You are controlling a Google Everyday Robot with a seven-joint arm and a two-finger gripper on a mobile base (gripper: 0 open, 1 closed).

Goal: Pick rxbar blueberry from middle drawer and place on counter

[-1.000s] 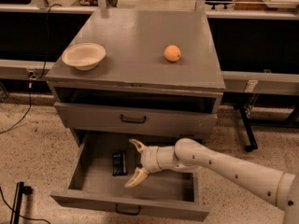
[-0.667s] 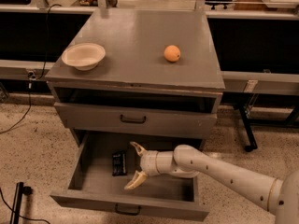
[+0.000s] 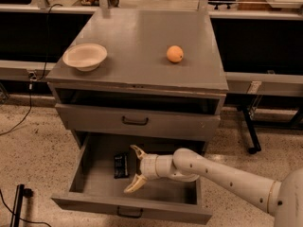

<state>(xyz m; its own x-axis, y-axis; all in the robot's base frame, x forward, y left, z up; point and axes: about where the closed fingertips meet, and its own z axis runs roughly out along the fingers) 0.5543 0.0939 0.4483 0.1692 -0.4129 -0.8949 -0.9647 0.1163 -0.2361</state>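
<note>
You had the drawer (image 3: pixel 135 208) standing open below the cabinet, its front wall nearest the camera and its left side wall running back toward the cabinet. Above it sat a shut drawer (image 3: pixel 94 119) with a dark handle, so your headroom over the rear of the open one was bounded by that front. The arm (image 3: pixel 222 174) reached in from the right, crossing the drawer's right side, and the pincer (image 3: pixel 129 169) hung inside the drawer, about midway across it. It was spread wide and held nothing, one finger (image 3: pixel 137 151) pointing up and left and the other down and left. The bar (image 3: pixel 121 165) lay flat on the drawer floor, left of centre, just beside the pincer on its left and level with the gap between the fingertips; you could not tell whether the tips touched its wrapper. Bare grey floor lay between the bar and the left wall, and more between the bar and the front wall. Up on the counter (image 3: pixel 137 41), a bowl (image 3: pixel 85 56) sat near the front left corner and an orange (image 3: pixel 174 54) right of centre, well apart, with a broad bare stretch between them reaching to the front edge.
</note>
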